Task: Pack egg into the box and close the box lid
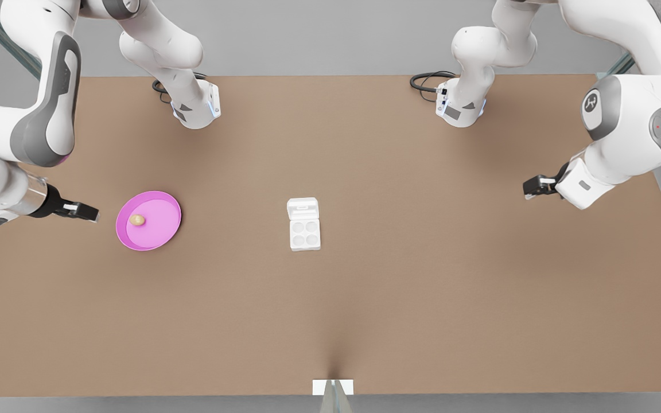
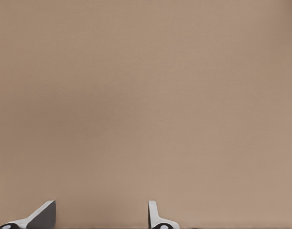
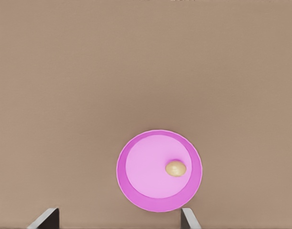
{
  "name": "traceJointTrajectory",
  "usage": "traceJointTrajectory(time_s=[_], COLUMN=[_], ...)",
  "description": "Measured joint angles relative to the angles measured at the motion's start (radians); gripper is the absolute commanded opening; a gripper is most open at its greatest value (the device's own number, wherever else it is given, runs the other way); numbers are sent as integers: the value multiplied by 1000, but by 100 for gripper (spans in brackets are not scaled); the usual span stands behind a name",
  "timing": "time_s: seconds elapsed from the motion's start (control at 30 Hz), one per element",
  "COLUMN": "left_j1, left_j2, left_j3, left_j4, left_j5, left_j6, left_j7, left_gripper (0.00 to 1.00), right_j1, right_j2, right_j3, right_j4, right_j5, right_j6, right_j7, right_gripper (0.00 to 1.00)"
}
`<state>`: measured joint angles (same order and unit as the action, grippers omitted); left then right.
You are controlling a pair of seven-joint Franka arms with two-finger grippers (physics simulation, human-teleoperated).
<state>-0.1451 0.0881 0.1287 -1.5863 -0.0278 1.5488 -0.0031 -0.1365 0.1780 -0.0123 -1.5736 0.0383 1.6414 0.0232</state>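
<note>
on the pink plate [image 1: 161, 232] sits the egg [image 1: 137, 219], right end effector [image 1: 81, 212] beside it, fingers apart, empty, likely staged to grasp. left end effector [image 1: 537, 187] waits open and empty, well apart from the box [image 1: 304, 232], box lid [image 1: 302, 207] open to receive.

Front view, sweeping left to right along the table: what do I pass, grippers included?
Right gripper → egg on the pink plate → box with its box lid open → left gripper.

We see even, soft, bright light on the matte brown tabletop [image 1: 399, 298], with faint diffuse shadows under the arms and a dark streak at its near edge. No glare; both wrist views look slightly soft.
</note>
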Motion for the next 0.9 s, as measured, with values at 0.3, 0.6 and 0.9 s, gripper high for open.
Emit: traceJointTrajectory(time_s=[0.3, 0.6, 0.9], left_j1=[3, 5, 5], left_j2=[54, 82, 84], left_j3=[-1, 3, 0], left_j4=[63, 69, 69], left_j5=[-2, -4, -4], left_j6=[-128, -133, -144], left_j7=[2, 14, 14], left_gripper=[100, 100, 100], right_j1=[-9, 50, -82], right_j2=[-73, -213, -2], right_j3=[-9, 8, 0], right_j4=[-404, -1362, -1255], right_j5=[-48, -48, -35], right_j6=[533, 1873, 1875], right_j7=[1, 0, 3], right_gripper=[100, 100, 100])
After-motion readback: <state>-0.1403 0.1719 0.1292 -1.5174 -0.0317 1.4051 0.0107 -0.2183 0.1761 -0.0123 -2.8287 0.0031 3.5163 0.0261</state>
